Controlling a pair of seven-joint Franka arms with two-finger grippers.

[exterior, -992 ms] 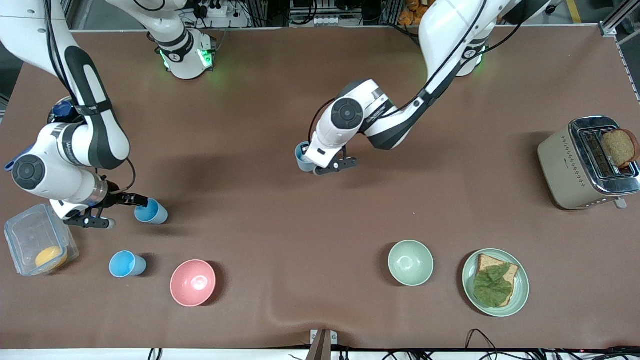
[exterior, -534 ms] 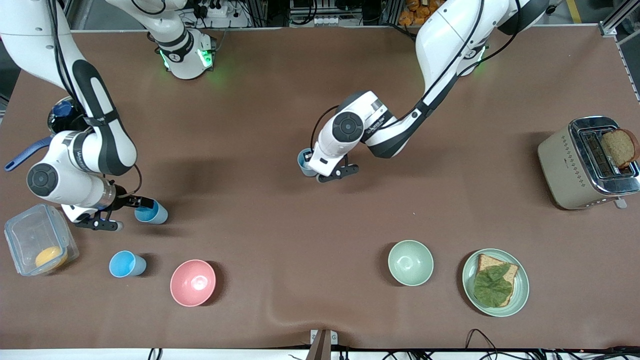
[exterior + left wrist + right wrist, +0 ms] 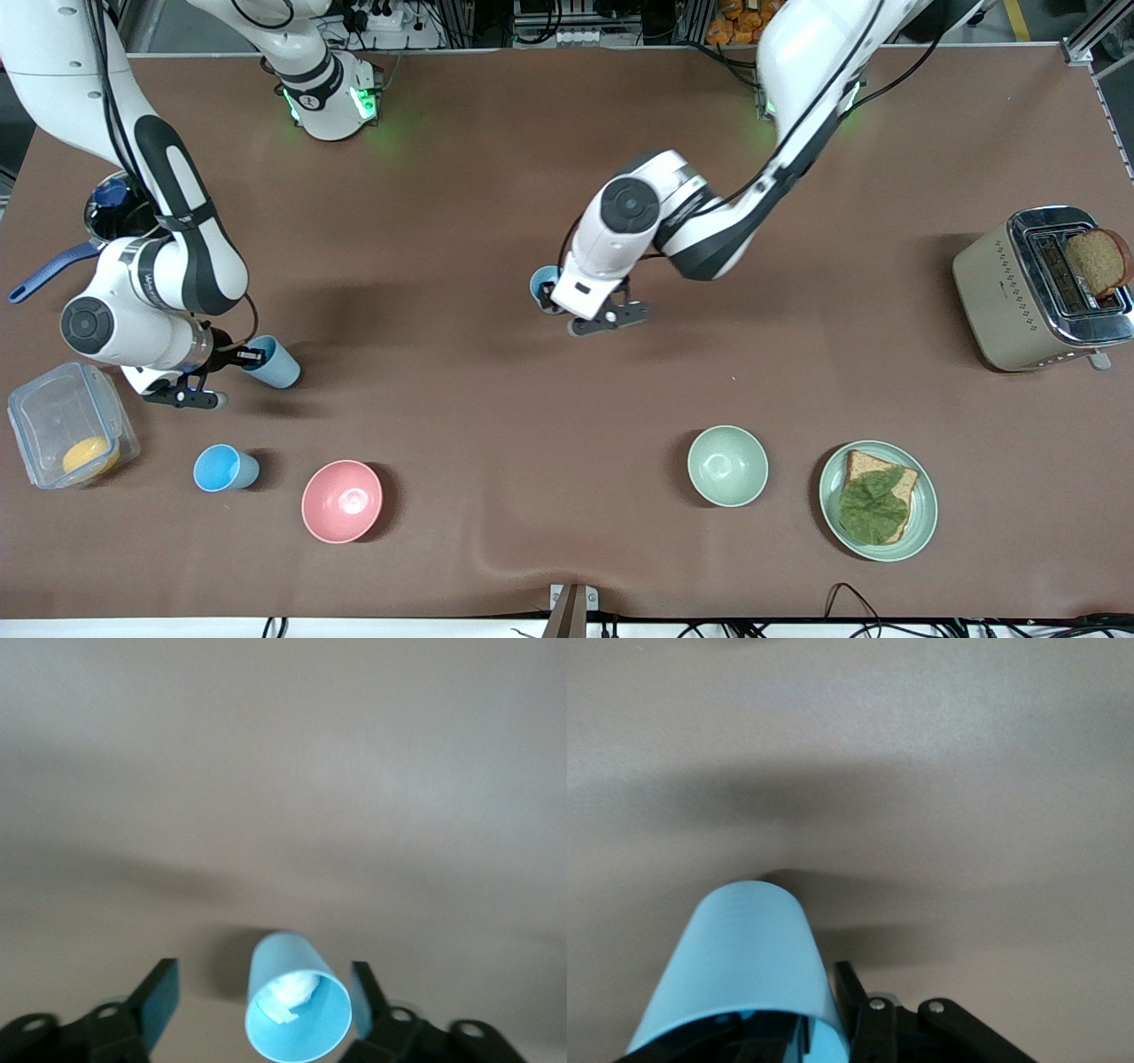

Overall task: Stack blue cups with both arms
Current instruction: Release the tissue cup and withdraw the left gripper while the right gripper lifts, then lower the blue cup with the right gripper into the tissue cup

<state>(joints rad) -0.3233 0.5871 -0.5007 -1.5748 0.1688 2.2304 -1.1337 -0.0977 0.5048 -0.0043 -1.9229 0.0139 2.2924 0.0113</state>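
My right gripper (image 3: 246, 357) is closing on the rim of a sky-blue cup (image 3: 273, 362) and has it tilted, near the right arm's end. In the right wrist view the cup (image 3: 740, 961) fills the space by the gripper (image 3: 819, 1019). My left gripper (image 3: 574, 304) is open above a duller blue cup (image 3: 542, 283) standing mid-table. In the left wrist view this cup (image 3: 297, 1005), with something white inside, shows between the spread fingers of the gripper (image 3: 264, 974). Another sky-blue cup (image 3: 226, 467) stands beside the pink bowl (image 3: 342, 501).
A clear plastic box (image 3: 69, 434) with an orange thing sits at the right arm's end, a dark pot (image 3: 111, 208) with a blue handle farther back. A pale green bowl (image 3: 727, 465), a plate (image 3: 921, 523) with bread and lettuce, and a toaster (image 3: 1001, 310) are toward the left arm's end.
The right gripper has come down, closing on its sky-blue cup and tipping it a little. The left arm's hand has shifted slightly toward the left arm's end; its cup has stayed in place.
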